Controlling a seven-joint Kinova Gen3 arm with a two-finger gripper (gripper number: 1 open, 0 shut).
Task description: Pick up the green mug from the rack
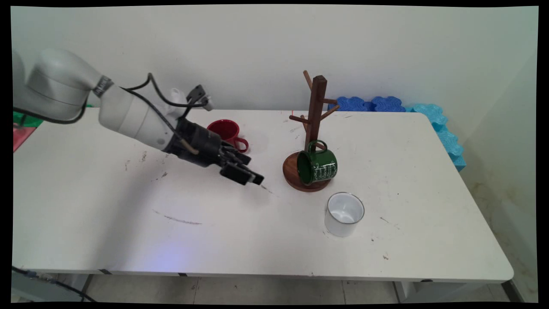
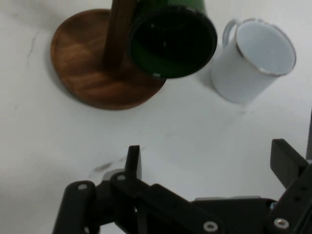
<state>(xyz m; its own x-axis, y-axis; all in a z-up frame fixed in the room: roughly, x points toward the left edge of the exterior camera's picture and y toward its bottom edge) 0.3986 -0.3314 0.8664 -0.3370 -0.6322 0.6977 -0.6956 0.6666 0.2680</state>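
My black gripper (image 1: 248, 174) hangs low over the white table (image 1: 107, 214), left of a wooden mug tree (image 1: 315, 112). It is open and holds nothing; in the hand view the gripper (image 2: 209, 161) has only bare table between its two fingers. A green mug (image 1: 318, 165) hangs by its handle from a low peg of the tree, its mouth turned toward me (image 2: 173, 41). The tree's round base (image 2: 92, 73) lies just beyond the fingers. A white mug (image 1: 344, 213) stands upright in front of the tree, to its right (image 2: 253, 61). Just behind the gripper's wrist stands a red mug (image 1: 224, 130).
Blue foam pieces (image 1: 373, 104) and lighter blue ones (image 1: 446, 135) line the table's back right corner and right edge. A red and green object (image 1: 23, 128) lies at the far left edge. Black cables (image 1: 163, 101) loop off the arm.
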